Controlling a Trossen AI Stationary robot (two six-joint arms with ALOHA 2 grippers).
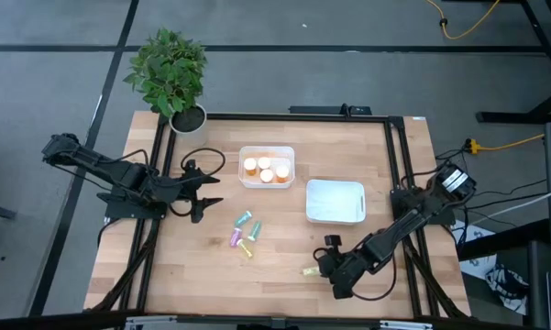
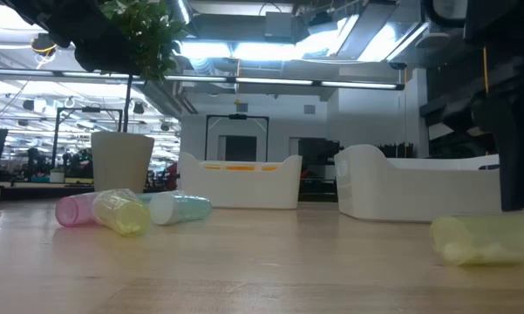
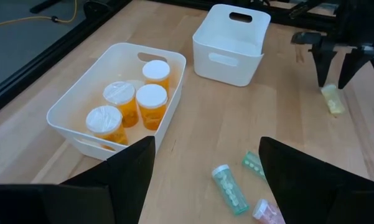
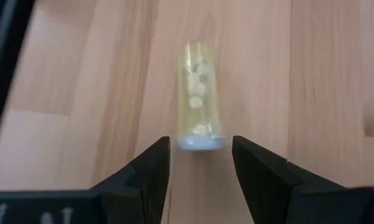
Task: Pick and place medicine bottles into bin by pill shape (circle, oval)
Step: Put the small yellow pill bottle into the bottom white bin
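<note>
At five o'clock on the tabletop (image 1: 284, 275), the right hand (image 4: 198, 163) straddles the cap end of a lying yellow bottle (image 4: 199, 93), fingers apart, not gripping.

Pale pills show through the yellow bottle's wall, though their shape is hard to make out. The left hand (image 1: 209, 190) waits at nine o'clock, fingers spread wide and empty. Near the centre lie four pastel bottles (image 1: 247, 231), green, teal, purple and yellow; the left wrist view cuts the purple one off behind a finger. At twelve o'clock a white bin (image 1: 267, 167) holds four orange bottles (image 3: 130, 102) with white caps, standing upright. A second white bin (image 1: 336, 202) sits at two o'clock, its inside hidden in the low view.
</note>
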